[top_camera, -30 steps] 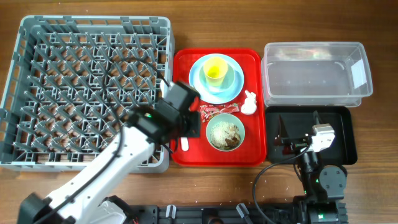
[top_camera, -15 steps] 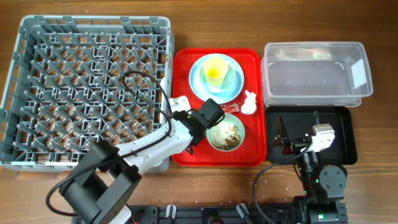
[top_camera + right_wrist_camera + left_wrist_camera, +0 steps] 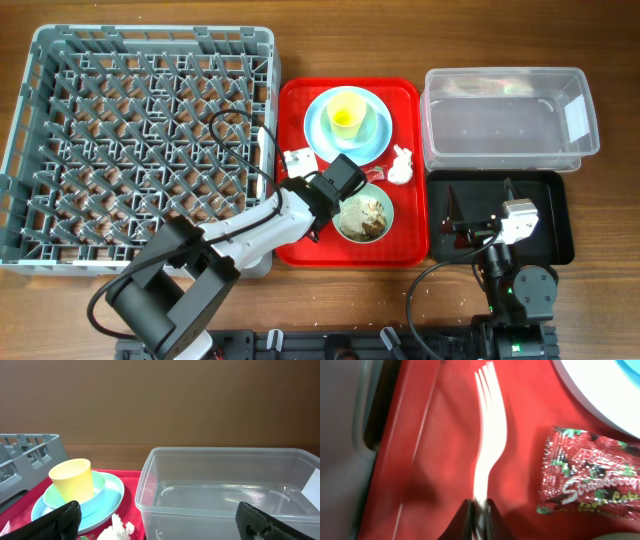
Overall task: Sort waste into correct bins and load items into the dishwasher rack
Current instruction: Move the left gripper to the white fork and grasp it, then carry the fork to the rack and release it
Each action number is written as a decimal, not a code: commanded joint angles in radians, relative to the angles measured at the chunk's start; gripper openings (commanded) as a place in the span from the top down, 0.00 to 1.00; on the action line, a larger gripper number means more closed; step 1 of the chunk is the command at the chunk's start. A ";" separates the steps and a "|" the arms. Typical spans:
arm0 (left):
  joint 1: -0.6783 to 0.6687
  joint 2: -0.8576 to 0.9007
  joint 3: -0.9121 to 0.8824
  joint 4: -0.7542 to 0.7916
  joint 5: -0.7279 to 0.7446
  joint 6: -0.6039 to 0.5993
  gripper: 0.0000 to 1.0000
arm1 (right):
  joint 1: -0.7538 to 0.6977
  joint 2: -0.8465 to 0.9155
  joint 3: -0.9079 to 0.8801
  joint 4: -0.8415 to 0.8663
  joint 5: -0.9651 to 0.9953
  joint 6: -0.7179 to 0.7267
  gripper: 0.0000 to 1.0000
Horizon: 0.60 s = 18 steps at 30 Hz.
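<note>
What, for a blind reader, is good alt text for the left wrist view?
The left hand is shut on the handle end of a white plastic fork, tines pointing away, over the flat red serving tray. A crinkled red snack wrapper lies at right, a round pale blue plate beyond it.

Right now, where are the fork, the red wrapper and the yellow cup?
fork (image 3: pixel 491 435), left wrist view, its neck.
red wrapper (image 3: pixel 590 480), left wrist view, printed face.
yellow cup (image 3: pixel 72 482), right wrist view, side wall.
</note>
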 commanded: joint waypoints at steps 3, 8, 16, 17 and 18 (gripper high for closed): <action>-0.012 -0.017 0.007 -0.023 0.080 0.137 0.96 | -0.005 -0.005 -0.001 0.005 -0.015 0.012 0.00; 0.001 -0.320 0.099 -0.118 0.036 0.342 0.96 | -0.005 -0.005 -0.001 0.005 -0.015 0.012 0.00; 0.281 -0.562 0.099 -0.145 0.035 0.643 0.96 | -0.005 -0.005 -0.001 0.005 -0.015 0.012 0.00; 0.312 -0.539 0.099 -0.146 0.035 0.642 0.96 | -0.005 -0.005 -0.001 0.005 -0.015 0.012 0.00; 0.341 -0.513 0.099 -0.145 0.035 0.642 0.96 | -0.005 -0.005 -0.001 0.005 -0.015 0.012 0.00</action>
